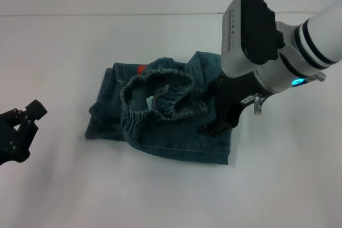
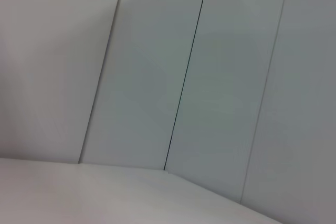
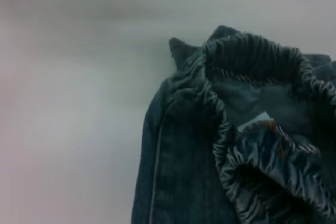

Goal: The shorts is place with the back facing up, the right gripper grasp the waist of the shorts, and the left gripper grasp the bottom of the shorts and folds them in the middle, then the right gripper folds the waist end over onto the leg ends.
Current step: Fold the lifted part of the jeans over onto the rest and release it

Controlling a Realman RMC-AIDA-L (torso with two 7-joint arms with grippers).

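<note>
The shorts lie folded in a rumpled heap on the white table, a little left of the middle of the scene. The waist of the shorts sits on top of the heap as an open ruched ring, gaping upward, with a pale label showing inside it. A spot of orange-red print peeks out at the far edge of the denim, just beyond the ring. The flatter denim spreads out toward the near side, its near-right corner reaching closest to the robot.

The right gripper is down over the right part of the heap, just right of the gathered ring, its dark fingers pointing down at the flat denim there. Its tips look to be at or on the cloth, but they are spread, not pinching fabric. Its white arm comes in from the far right.

In the right wrist view the gathered band fills one side, puckered and curled over itself, with the label tucked inside and plain denim beside it; the bare table lies alongside.

The left gripper hangs at the near left edge of the scene, well apart from the shorts, its fingers closed and holding nothing. The left wrist view shows only pale wall panels.
</note>
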